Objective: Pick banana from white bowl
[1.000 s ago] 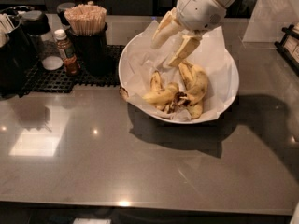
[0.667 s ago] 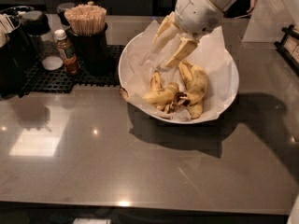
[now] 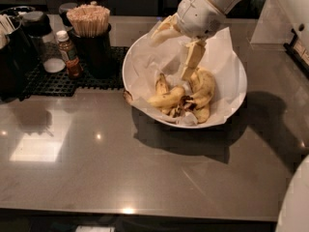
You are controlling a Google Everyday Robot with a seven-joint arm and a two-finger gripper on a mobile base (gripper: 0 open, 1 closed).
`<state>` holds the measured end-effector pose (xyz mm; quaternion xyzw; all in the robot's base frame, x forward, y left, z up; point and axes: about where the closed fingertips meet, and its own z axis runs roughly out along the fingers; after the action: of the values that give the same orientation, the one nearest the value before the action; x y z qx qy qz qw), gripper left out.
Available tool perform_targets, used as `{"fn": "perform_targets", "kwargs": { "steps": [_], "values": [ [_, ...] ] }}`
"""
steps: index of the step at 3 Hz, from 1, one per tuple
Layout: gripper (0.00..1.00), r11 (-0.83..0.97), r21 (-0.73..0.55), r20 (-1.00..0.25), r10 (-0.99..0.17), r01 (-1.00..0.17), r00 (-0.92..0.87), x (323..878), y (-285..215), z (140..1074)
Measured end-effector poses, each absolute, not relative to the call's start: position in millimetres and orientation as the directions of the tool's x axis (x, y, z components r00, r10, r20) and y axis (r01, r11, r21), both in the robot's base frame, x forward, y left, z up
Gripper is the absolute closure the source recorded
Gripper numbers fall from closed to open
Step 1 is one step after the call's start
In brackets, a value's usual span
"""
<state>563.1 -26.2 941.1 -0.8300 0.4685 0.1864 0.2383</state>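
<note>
The white bowl (image 3: 231,62), lined with crinkled white paper, stands on the grey counter. Several yellow, brown-speckled bananas lie in its front half. One banana (image 3: 166,100) lies crosswise with a dark end toward the middle, and another (image 3: 205,86) curves to its right. I cannot tell which one has the long thin stem. My gripper (image 3: 170,59) hangs over the bowl, open and empty. One finger (image 3: 161,32) points left over the paper. The other finger (image 3: 189,64) points down, its tip just above the bananas.
A black mat (image 3: 72,79) at the back left holds a black cup of wooden sticks (image 3: 89,21), a small sauce bottle (image 3: 70,54) and dark containers (image 3: 19,47). A white object (image 3: 277,18) stands at the back right. The counter's front edge (image 3: 135,211) is near.
My gripper has come down a little toward the bananas, still open. The bananas and the bowl have not moved.
</note>
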Motion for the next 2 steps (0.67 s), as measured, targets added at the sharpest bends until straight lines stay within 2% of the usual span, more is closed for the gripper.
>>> {"fn": "perform_targets", "kwargs": {
  "steps": [2],
  "values": [
    [0.26, -0.464, -0.173, -0.551, -0.685, -0.869, 0.476, 570.1, -24.4, 928.0]
  ]
}}
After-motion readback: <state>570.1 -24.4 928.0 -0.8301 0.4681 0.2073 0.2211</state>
